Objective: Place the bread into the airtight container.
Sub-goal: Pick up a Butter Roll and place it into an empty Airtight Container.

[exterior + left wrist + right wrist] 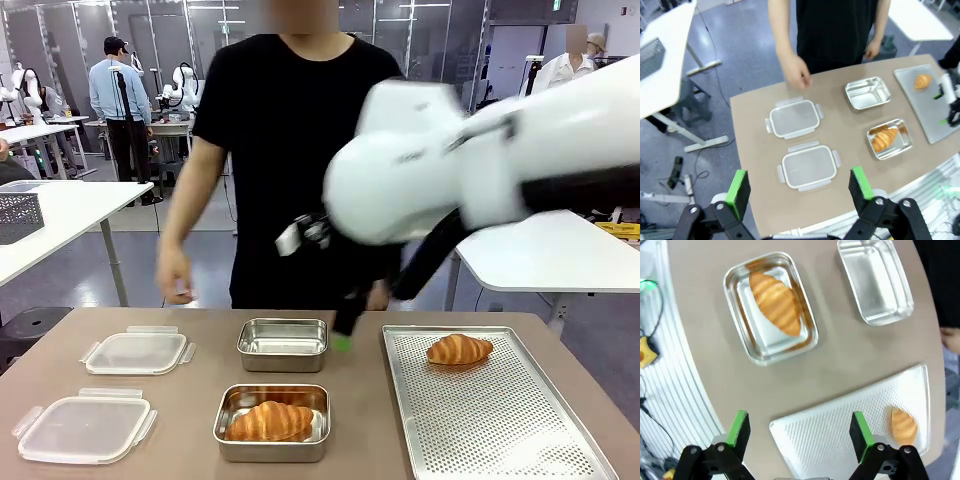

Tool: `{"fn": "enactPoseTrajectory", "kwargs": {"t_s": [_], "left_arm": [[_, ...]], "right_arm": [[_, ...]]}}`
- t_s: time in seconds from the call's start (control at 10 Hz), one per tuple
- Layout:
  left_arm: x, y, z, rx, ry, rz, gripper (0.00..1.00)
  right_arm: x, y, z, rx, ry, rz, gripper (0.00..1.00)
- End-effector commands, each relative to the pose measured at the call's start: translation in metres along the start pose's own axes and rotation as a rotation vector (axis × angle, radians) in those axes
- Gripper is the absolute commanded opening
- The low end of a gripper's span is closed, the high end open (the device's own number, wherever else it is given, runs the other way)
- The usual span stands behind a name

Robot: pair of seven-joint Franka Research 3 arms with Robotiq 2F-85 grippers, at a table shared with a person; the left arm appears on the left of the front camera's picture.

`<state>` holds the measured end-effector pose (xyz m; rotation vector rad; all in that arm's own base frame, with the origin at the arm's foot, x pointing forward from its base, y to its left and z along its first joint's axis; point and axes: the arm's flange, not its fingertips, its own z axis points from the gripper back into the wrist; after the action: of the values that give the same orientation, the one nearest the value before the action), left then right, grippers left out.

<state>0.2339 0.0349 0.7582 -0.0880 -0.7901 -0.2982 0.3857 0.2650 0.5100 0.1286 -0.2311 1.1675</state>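
Note:
One bread, a croissant [268, 421], lies in the near steel container [225, 440]; I also see this croissant [776, 302] from above in the right wrist view, and small [884, 138] in the left wrist view. A second croissant [459, 349] rests on the perforated tray [500, 430], near its far end [903, 426]. The far steel container [283, 343] holds nothing. My right gripper [343, 340] hangs open above the table between that container and the tray, nothing between its fingers [800, 429]. High over the table's left edge, my left gripper [799, 185] is open and holds nothing.
Two clear plastic lids [137, 352] [85, 428] lie at the left of the table. A person in black stands at the far side, one hand [175, 285] hanging near the far edge. The tray's surface [840, 430] spreads beside my right gripper.

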Motion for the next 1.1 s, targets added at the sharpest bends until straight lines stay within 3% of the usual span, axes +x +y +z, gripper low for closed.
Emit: {"fn": "enactPoseTrajectory", "kwargs": {"t_s": [0.0, 0.2, 0.3, 0.4, 0.7, 1.0], "left_arm": [[0.000, -0.001, 0.000, 0.007, 0.002, -0.001, 1.00], [0.000, -0.001, 0.000, 0.007, 0.002, -0.001, 1.00], [0.000, -0.001, 0.000, 0.007, 0.002, -0.001, 1.00], [0.000, -0.001, 0.000, 0.007, 0.002, -0.001, 1.00], [0.000, -0.001, 0.000, 0.007, 0.002, -0.001, 1.00], [0.000, -0.001, 0.000, 0.007, 0.002, -0.001, 1.00]], "right_arm": [[-0.067, -0.016, 0.025, 0.004, -0.062, -0.110, 1.00], [-0.126, -0.048, 0.033, -0.020, -0.095, -0.318, 1.00], [-0.161, -0.060, 0.032, -0.109, -0.104, -0.455, 1.00], [-0.176, -0.071, 0.029, -0.117, -0.136, -0.489, 1.00], [-0.189, -0.106, -0.003, -0.128, -0.140, -0.550, 1.00], [-0.201, -0.101, 0.007, -0.121, -0.140, -0.530, 1.00]]}}
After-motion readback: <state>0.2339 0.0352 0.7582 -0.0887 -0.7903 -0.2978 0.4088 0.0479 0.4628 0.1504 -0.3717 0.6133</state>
